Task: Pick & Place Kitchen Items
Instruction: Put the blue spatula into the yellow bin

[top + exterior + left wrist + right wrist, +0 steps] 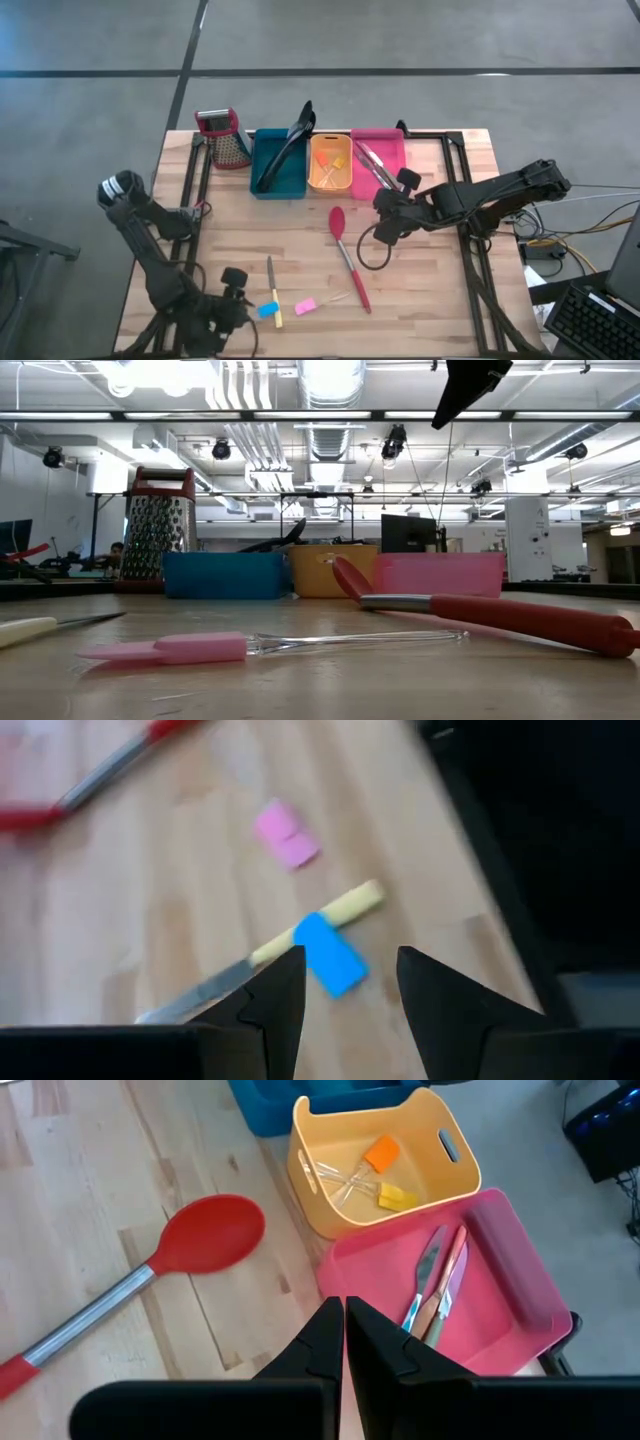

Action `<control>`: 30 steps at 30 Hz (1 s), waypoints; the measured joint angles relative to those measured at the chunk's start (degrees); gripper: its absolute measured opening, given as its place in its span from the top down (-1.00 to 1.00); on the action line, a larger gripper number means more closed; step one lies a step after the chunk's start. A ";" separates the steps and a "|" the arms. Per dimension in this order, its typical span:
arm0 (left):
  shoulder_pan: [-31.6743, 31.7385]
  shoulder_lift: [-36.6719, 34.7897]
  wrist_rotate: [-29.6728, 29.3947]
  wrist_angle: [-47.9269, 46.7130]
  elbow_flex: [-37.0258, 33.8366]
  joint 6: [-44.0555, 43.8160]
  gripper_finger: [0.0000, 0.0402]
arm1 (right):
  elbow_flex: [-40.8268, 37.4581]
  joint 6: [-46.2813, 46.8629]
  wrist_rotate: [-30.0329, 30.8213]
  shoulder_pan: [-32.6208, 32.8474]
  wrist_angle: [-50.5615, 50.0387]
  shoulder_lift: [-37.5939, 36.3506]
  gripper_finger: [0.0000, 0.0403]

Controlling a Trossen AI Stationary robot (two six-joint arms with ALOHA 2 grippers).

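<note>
Your left gripper [350,982] hovers spread near the bench's front edge, apparently lining up on the blue-tipped brush [328,954]; your right gripper [343,1330], pressed together, waits over the pink bin [500,1295].

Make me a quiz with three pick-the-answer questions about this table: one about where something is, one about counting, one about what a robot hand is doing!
1. Where does the red spoon lie?
A. on the bare table
B. in the blue bin
C. on the grater

2. How many bins stand in the row?
A. two
B. three
C. five

3. How are the right gripper's fingers?
A. wide open
B. shut on a spoon
C. shut, empty

Answers: 1 A, wood lies all around it. 2 B, blue, orange, pink. 3 C, the fingers meet with nothing between them.
</note>
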 joint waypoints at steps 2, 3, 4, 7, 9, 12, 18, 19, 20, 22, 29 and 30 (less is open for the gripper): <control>1.12 0.46 -0.69 -2.46 0.40 -2.96 0.19 | 0.00 0.00 0.00 0.00 0.00 0.02 0.96; 1.85 0.60 -0.81 -2.69 0.40 -3.44 0.19 | 0.00 -0.01 0.00 0.00 0.02 0.02 0.96; 2.65 0.82 -0.79 -2.66 0.40 -3.44 0.19 | 0.00 0.00 -0.01 0.00 0.06 0.04 0.96; 5.30 1.85 -0.57 -2.62 0.40 -2.74 0.19 | 0.00 0.00 0.00 0.00 0.11 0.05 0.96; 7.26 2.55 1.80 -2.62 0.40 -2.77 0.19 | 0.00 -0.01 -0.01 0.00 0.15 0.09 0.96; 10.05 3.69 6.73 -2.58 0.40 -3.36 0.19 | 0.00 0.00 0.00 0.00 0.15 0.09 0.96; 12.65 6.89 12.82 -2.57 0.37 -8.78 0.19 | 0.00 0.73 -0.02 0.00 0.15 0.09 0.96; 12.60 7.53 13.52 -2.52 0.36 -9.09 0.19 | 0.00 1.29 -0.02 0.00 0.13 0.09 0.96; 12.58 8.10 14.06 -2.18 0.36 -9.45 0.19 | 0.00 1.71 -0.04 0.00 0.11 0.09 0.96; 12.54 9.34 14.71 -1.38 0.36 -10.97 0.19 | 0.00 2.35 -0.07 0.00 0.11 0.09 0.96; 12.47 13.55 18.24 1.55 0.34 -14.09 0.19 | 0.00 4.77 -0.22 0.00 0.08 0.09 0.96; 12.43 14.21 19.04 1.69 0.34 -14.40 0.19 | 0.00 5.08 -0.22 0.00 0.09 0.09 0.96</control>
